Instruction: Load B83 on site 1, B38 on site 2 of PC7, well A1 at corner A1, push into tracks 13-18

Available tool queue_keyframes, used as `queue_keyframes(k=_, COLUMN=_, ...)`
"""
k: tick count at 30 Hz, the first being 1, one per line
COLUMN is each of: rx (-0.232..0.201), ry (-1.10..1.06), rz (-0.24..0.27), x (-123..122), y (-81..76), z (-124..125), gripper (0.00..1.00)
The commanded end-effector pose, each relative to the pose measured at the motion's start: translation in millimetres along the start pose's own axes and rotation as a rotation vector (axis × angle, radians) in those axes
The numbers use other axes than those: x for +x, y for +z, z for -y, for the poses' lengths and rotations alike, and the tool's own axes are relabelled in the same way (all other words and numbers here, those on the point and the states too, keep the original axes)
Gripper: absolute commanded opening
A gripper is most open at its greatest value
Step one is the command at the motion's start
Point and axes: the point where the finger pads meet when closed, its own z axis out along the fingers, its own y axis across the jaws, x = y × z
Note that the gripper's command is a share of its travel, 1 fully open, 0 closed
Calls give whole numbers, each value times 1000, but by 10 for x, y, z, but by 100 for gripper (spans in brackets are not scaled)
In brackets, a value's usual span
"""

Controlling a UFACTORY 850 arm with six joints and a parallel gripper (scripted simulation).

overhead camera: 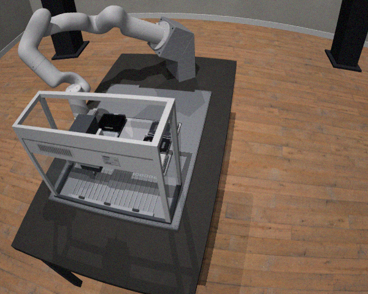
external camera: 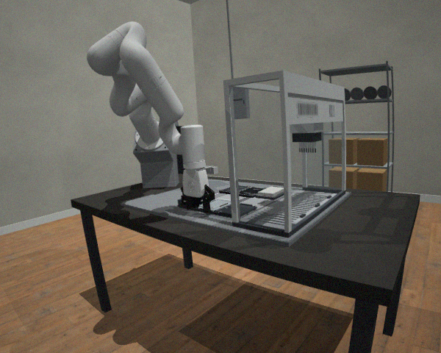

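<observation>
The pincer (external camera: pixel 195 200) stands fully open, holding nothing, low over the dark carrier PC7 (external camera: pixel 228 208) at the near left of the worktop (external camera: pixel 327 243). Judged step: approaching a grasp; next it must close squarely. The instrument frame post (external camera: pixel 234 151) stands just right, limiting room.

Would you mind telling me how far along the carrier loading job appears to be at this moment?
Early stage. Done: nothing obvious; the loading rails look bare, with no carrier pushed in. In hand: the gripper is open and holds nothing, lowered over a black item at the near end of the apron, apparently about to grasp. Left: both plates onto the carrier, the push into the tracks, and release. Labels are too small to read.
</observation>
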Motion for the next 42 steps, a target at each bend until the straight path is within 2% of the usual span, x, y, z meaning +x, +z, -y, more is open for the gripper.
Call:
queue_keyframes(k=1, rx=-1, ry=0, rz=0, x=-1, y=28, z=-6, gripper=100)
queue_keyframes(k=18, rx=-1, ry=0, rz=0, x=-1, y=128, z=-6, gripper=100)
queue_keyframes(k=42, rx=-1, ry=0, rz=0, x=48, y=134, z=-6, gripper=100)
